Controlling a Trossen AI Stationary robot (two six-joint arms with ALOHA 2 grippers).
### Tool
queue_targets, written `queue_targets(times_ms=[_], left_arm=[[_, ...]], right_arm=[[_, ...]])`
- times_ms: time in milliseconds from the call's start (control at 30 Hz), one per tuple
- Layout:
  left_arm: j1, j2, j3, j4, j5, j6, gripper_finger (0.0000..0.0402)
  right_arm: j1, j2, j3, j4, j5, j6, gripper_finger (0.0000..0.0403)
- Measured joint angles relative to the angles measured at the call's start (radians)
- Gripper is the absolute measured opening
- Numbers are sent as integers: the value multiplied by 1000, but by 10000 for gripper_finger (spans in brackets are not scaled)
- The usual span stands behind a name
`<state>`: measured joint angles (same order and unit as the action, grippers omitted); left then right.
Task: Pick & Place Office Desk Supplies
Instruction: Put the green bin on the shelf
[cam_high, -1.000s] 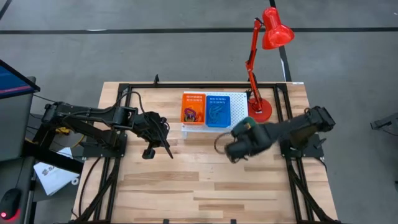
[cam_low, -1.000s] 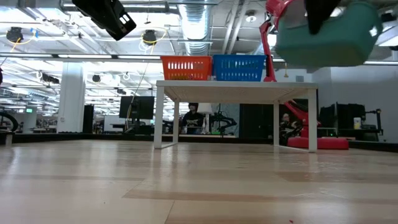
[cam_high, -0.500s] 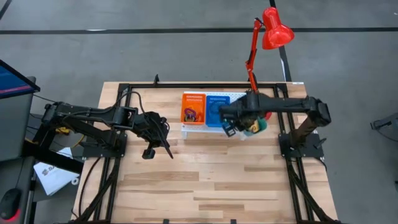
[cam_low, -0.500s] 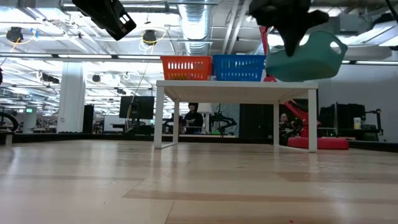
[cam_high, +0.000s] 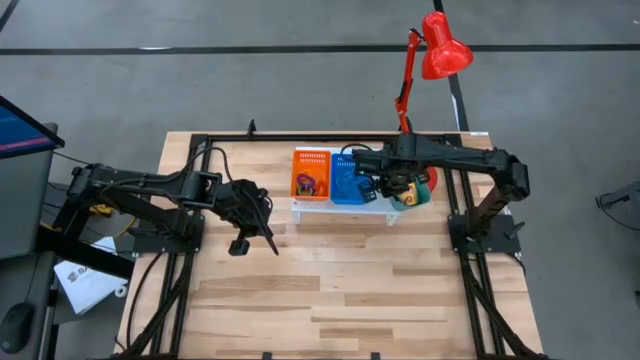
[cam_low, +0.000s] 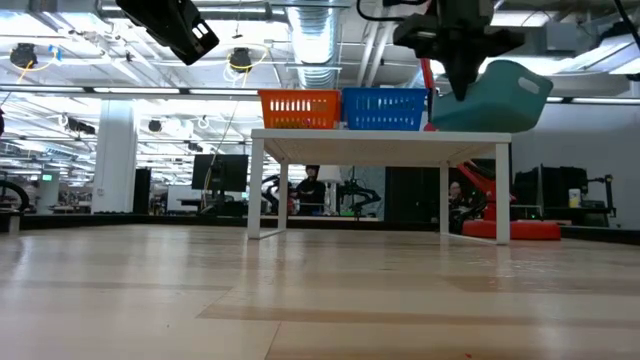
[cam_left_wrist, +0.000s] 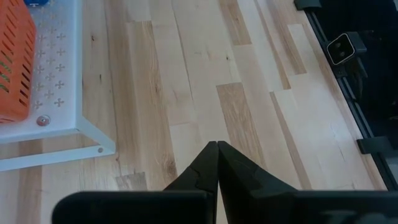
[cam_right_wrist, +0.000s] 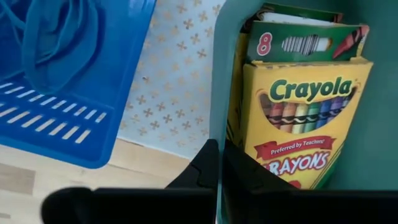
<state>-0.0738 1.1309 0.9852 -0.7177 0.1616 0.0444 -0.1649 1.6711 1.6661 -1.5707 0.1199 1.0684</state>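
Wooden table (cam_high: 330, 290) carries white stand (cam_high: 345, 209), holding orange and blue baskets.

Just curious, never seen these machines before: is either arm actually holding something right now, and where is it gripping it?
The right gripper pinches the rim of a teal bin with crayon boxes inside. The left gripper is shut and empty.

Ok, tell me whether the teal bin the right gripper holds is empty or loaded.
Loaded: in the right wrist view two crayon boxes stand inside the teal bin, whose wall the right gripper pinches.
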Motion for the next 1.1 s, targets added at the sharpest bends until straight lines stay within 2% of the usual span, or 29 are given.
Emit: queue_targets(times_ms=[433,1100], left_arm=[[0,0,0,-2,0,-20,0],[-6,0,0,-27,0,-24,0]], right_arm=[[-38,84,9,15,-79,13,0],[-121,123,108,47,-101,-21,13]])
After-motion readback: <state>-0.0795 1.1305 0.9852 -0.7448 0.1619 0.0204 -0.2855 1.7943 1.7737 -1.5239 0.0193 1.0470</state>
